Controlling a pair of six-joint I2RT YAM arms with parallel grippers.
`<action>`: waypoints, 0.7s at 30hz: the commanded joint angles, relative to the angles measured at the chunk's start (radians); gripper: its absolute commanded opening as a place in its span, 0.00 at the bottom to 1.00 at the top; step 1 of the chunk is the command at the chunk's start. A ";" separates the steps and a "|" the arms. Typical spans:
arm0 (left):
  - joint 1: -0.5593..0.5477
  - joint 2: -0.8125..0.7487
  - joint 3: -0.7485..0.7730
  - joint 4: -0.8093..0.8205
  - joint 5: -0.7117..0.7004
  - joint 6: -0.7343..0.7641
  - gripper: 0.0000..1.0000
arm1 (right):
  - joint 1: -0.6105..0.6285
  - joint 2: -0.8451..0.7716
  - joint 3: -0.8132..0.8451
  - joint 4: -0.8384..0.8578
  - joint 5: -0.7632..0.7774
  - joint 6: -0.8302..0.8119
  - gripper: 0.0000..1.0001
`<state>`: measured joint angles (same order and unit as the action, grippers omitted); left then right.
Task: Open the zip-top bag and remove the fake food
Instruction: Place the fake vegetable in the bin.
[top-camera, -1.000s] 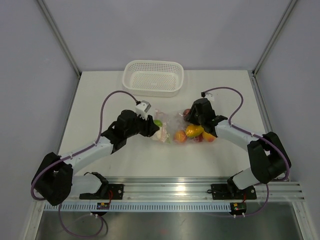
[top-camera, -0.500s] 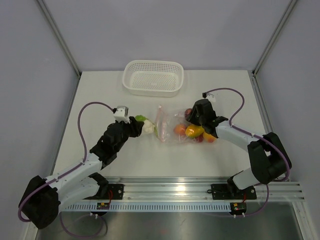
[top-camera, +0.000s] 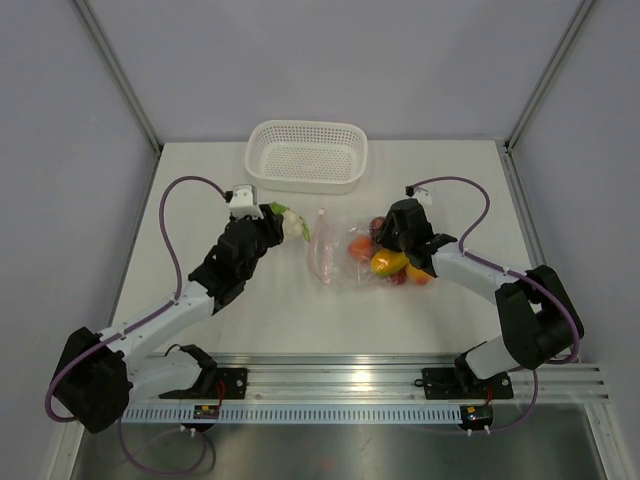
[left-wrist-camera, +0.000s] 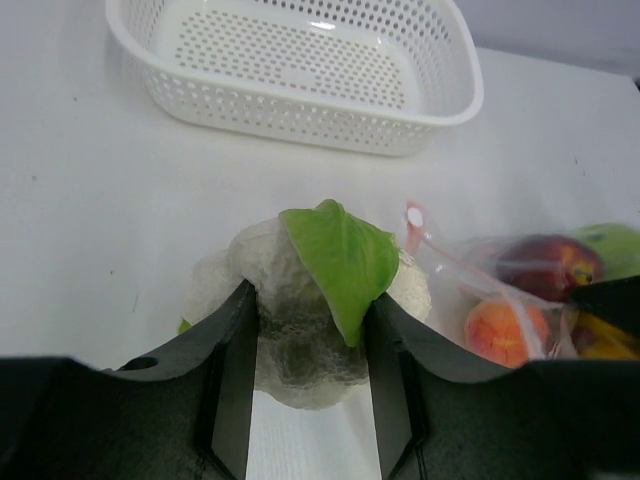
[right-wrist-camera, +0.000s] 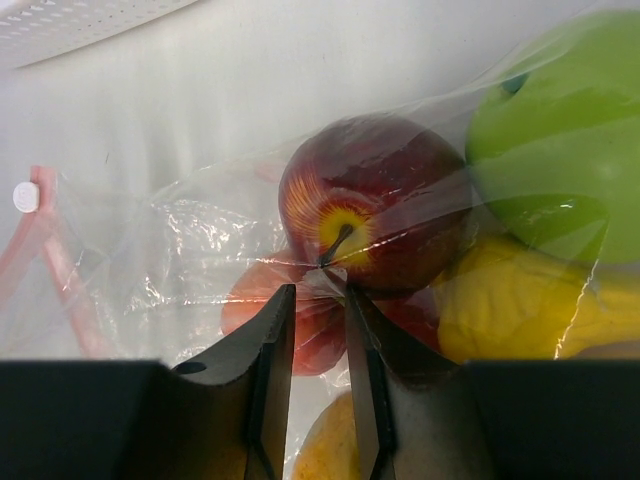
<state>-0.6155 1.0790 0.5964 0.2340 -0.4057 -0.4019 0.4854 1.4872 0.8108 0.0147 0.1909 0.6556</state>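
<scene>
The left fingers (top-camera: 277, 222) are squeezed tight around the white cauliflower (left-wrist-camera: 300, 320). A green leaf (left-wrist-camera: 340, 255) lies over the top of it. The cauliflower is outside the zip-top bag (top-camera: 338, 262), just to the left of the bag's open end, where the pink zip strip (top-camera: 318, 250) is. The white basket (top-camera: 307, 155) with little holes sits farther back on the worktop (top-camera: 200, 180), apart from the cauliflower.

The bag lies flat in the middle of the worktop. The right fingers (top-camera: 384, 236) are near the middle of its back side. They are partly open at the clear plastic, right in front of a red apple (right-wrist-camera: 370, 200). Inside the bag, a green apple (right-wrist-camera: 560, 150) sits beside the red one, and a yellow piece (right-wrist-camera: 500, 300) lies under them. An orange piece (top-camera: 360, 246) is in the bag too, closer to the open end.
</scene>
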 joint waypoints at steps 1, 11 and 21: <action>0.003 0.033 0.135 0.057 -0.108 0.043 0.20 | -0.014 0.016 -0.033 -0.059 0.012 -0.007 0.34; 0.065 0.260 0.430 0.030 -0.110 0.103 0.21 | -0.013 -0.057 -0.078 -0.025 -0.034 0.039 0.34; 0.198 0.633 0.729 0.123 0.004 0.098 0.20 | -0.011 -0.130 -0.127 0.051 -0.048 0.072 0.34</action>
<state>-0.4519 1.6531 1.2316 0.2630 -0.4435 -0.3099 0.4831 1.3834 0.7025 0.0582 0.1619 0.7086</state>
